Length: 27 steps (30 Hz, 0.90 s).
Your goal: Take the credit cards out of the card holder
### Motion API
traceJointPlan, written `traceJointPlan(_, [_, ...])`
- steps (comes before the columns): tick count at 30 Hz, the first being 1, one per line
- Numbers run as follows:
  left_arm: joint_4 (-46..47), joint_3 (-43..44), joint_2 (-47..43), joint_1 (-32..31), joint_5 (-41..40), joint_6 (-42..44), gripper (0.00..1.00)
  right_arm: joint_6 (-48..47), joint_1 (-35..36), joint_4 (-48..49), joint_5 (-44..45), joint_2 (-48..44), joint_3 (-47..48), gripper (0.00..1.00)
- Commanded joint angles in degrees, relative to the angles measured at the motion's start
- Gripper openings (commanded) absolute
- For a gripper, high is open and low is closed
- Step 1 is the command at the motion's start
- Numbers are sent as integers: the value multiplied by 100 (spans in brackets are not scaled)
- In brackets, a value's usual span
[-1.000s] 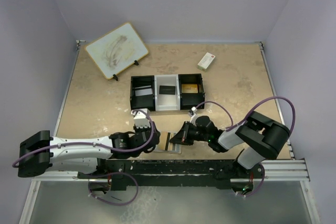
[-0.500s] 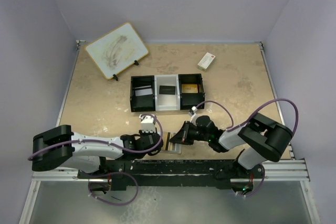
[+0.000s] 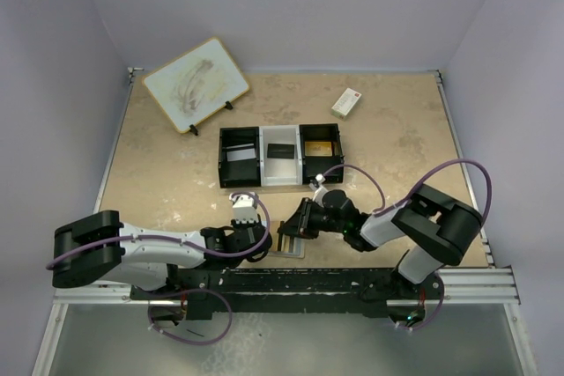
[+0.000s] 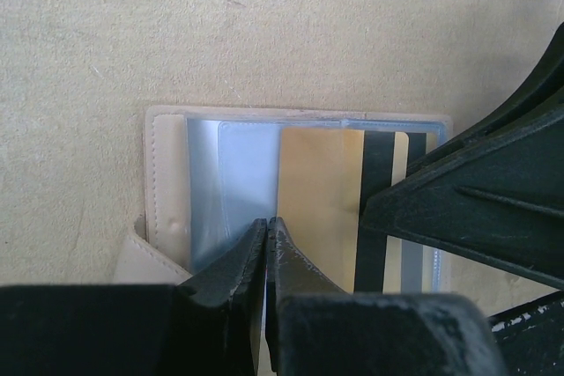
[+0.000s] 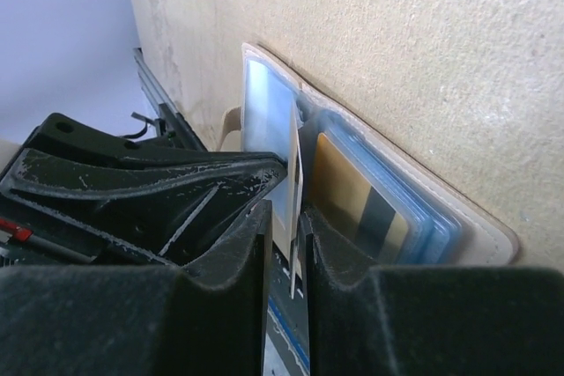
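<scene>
The tan card holder (image 3: 292, 246) lies open near the table's front edge, its pale blue sleeves facing up (image 4: 207, 182). My left gripper (image 4: 267, 224) is shut, and its tips press on the holder's left sleeve beside a gold card with a black stripe (image 4: 317, 191). My right gripper (image 5: 286, 217) is part open, with a thin pale card (image 5: 295, 165) edge-on between its fingers, tilted up out of the holder (image 5: 414, 187). The gold striped card (image 5: 352, 195) stays inside a sleeve. In the top view the two grippers, left (image 3: 261, 239) and right (image 3: 291, 232), meet over the holder.
A black-and-white three-compartment tray (image 3: 280, 184) with cards in it stands just behind the grippers. A white box with a red mark (image 3: 346, 102) lies at the back right. A pale board on a stand (image 3: 196, 84) stands at the back left. The metal rail (image 3: 352, 279) runs right in front of the holder.
My left gripper has moved down onto the card holder's left side. My right gripper has shifted slightly left and tilted the card up from the holder.
</scene>
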Motion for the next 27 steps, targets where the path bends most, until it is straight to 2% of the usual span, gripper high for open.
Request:
traceJointPlan(1, [-443, -184, 83, -16, 30, -120, 0, -44, 208, -90, 284, 32, 278, 21])
traceJointPlan(10, [-519, -253, -91, -14, -44, -194, 0, 73, 455, -346, 544, -64, 199, 19])
traceJointPlan(15, [-557, -254, -133, -16, -65, -188, 0, 166, 539, -164, 632, -20, 155, 10])
traceJointPlan(18, [-570, -262, -140, -16, -79, -210, 0, 185, 539, -225, 763, -162, 97, 0])
traceJointPlan(24, [-817, -267, -369, -15, -327, -312, 0, -180, 390, -1780, 1053, -1272, 144, 0])
traceJointPlan(27, [-804, -298, -490, -16, -412, -336, 0, -544, 72, -2279, 845, -1716, 60, 0])
